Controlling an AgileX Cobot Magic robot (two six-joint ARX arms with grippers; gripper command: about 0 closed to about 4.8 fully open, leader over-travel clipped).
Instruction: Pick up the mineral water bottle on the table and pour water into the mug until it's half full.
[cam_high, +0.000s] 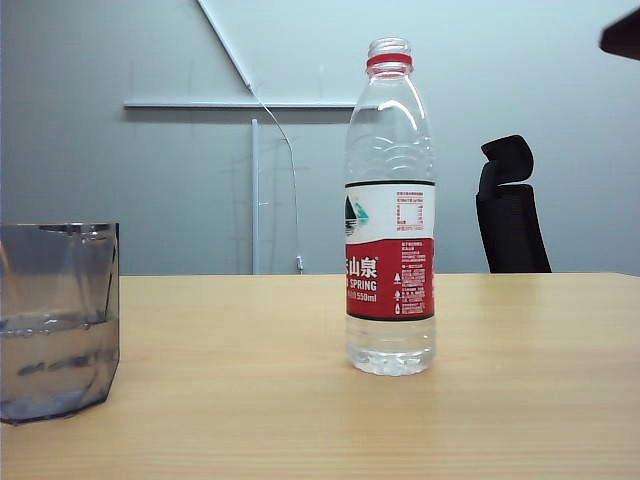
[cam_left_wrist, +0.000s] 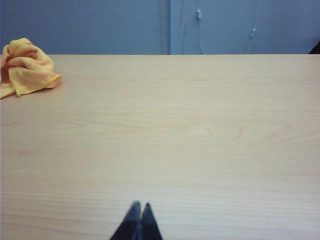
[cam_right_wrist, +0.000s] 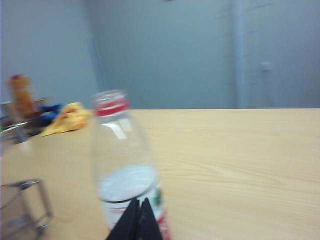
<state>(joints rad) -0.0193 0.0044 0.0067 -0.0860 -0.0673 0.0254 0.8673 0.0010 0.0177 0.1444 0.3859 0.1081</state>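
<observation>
The mineral water bottle (cam_high: 390, 210) stands upright and uncapped near the middle of the table (cam_high: 250, 400), with clear water low in its base. The smoky-grey mug (cam_high: 57, 320) sits at the left edge of the exterior view, water (cam_high: 55, 340) reaching roughly half its height. My right gripper (cam_right_wrist: 139, 201) is shut and empty, its tips well short of the bottle (cam_right_wrist: 122, 165), not touching it; the mug (cam_right_wrist: 22, 205) shows blurred beside it. My left gripper (cam_left_wrist: 139, 205) is shut over bare table (cam_left_wrist: 190, 130), far from both. Neither gripper shows clearly in the exterior view.
A crumpled orange cloth (cam_left_wrist: 25, 67) lies at the far side of the table, seen too in the right wrist view as the cloth (cam_right_wrist: 67, 118), next to blurred clutter (cam_right_wrist: 22, 100). A black office chair (cam_high: 510, 210) stands behind the table. A dark shape (cam_high: 622, 35) enters the exterior view's upper right corner.
</observation>
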